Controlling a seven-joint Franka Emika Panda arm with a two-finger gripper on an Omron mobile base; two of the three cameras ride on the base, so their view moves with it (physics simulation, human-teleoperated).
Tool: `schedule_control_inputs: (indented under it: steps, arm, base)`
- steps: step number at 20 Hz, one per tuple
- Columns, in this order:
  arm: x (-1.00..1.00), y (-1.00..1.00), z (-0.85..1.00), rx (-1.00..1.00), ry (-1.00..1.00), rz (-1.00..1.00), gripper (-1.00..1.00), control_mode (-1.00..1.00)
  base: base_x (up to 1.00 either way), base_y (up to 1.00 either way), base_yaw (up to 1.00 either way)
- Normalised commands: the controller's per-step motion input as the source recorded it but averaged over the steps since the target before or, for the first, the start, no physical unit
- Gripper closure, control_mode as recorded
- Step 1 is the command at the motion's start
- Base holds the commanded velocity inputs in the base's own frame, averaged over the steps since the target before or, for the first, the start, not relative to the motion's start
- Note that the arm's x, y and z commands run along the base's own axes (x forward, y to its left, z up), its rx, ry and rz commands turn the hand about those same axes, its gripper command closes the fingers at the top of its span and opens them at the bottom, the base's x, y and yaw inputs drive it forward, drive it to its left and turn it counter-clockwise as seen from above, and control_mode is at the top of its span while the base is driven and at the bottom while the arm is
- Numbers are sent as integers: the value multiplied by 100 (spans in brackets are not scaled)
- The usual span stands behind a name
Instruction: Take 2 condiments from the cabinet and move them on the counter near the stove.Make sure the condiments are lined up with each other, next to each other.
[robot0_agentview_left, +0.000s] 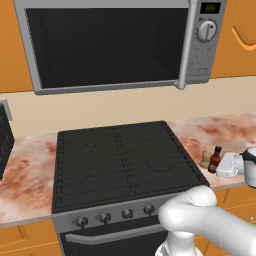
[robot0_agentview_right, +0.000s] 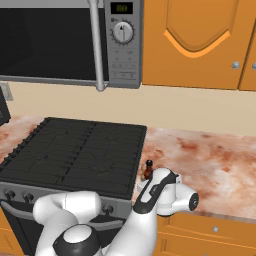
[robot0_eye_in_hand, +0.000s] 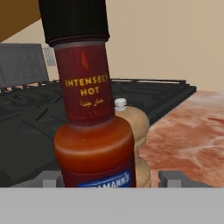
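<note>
The dark-red sauce bottle (robot0_eye_in_hand: 94, 122) with a black cap stands upright on the counter (robot0_agentview_left: 225, 131), just right of the stove (robot0_agentview_left: 120, 160). The tan pepper mill (robot0_eye_in_hand: 136, 127) stands right behind it, touching or nearly so. In the left base view, mill (robot0_agentview_left: 205, 160) and bottle (robot0_agentview_left: 215, 159) stand side by side at the stove's right edge. My gripper (robot0_eye_in_hand: 111, 179) is open, with one fingertip (robot0_eye_in_hand: 175, 179) clear of the bottle and the bottle between the jaws. The hand (robot0_agentview_left: 229, 164) reaches in from the right. The bottle's top (robot0_agentview_right: 148, 170) shows above my wrist. The cabinet is in view.
A steel microwave (robot0_agentview_left: 110, 45) hangs over the stove. Orange door cupboards (robot0_agentview_right: 195, 40) fill the wall to the right. The counter (robot0_agentview_right: 215, 160) runs on to the right of the condiments. A dark object (robot0_agentview_left: 4, 140) stands at the far left edge.
</note>
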Motion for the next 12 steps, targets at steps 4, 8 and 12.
schedule_control_inputs:
  steps: [4,8,12]
  arm:
    - [0,0,0,0,0,0,-100,-100]
    - [0,0,0,0,0,0,-100,-100]
    - [-7,-1,0,0,0,0,-100,-100]
  base:
    - [0,0,0]
    - [0,0,0]
    - [0,0,0]
